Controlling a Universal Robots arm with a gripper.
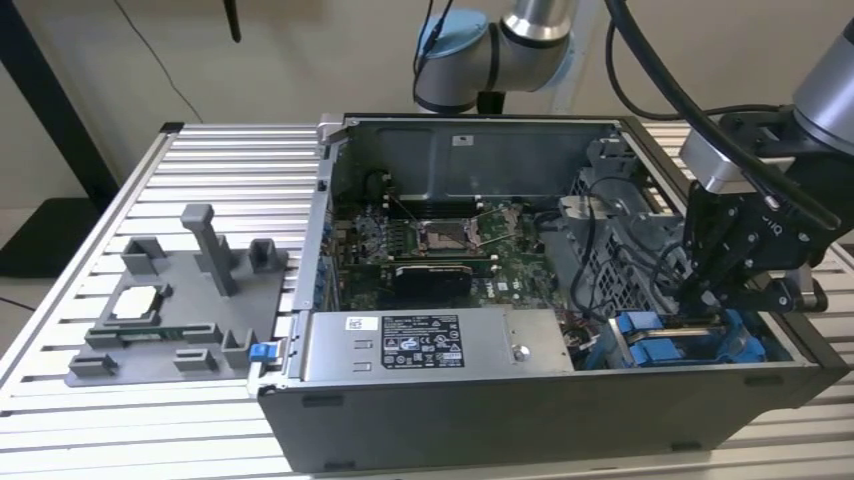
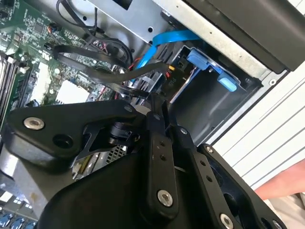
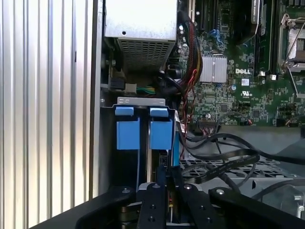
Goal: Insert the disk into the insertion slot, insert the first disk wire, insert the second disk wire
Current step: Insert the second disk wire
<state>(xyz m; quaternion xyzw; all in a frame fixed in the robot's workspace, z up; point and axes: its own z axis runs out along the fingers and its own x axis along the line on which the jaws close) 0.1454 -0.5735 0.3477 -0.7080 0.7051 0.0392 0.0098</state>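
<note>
Scene: open computer case (image 1: 441, 420) on slatted tabletop (image 1: 80, 400) | Disk: blue carrier (image 3: 143, 133) appears seated in insertion slot (image 1: 694, 345) | Tool (image 1: 701, 300): low over the slot, jaws nearly closed, grip contents unclear | Progress: likely wire stage.

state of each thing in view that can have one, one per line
computer case: side panel off, interior exposed
insertion slot: blue rails and tabs visible, gripper lowered at it
gripper: down inside the case at the drive bay
CPU socket: uncovered, no cooler on it
power supply: mounted in the case
blue cable: runs loosely toward the bay
</note>
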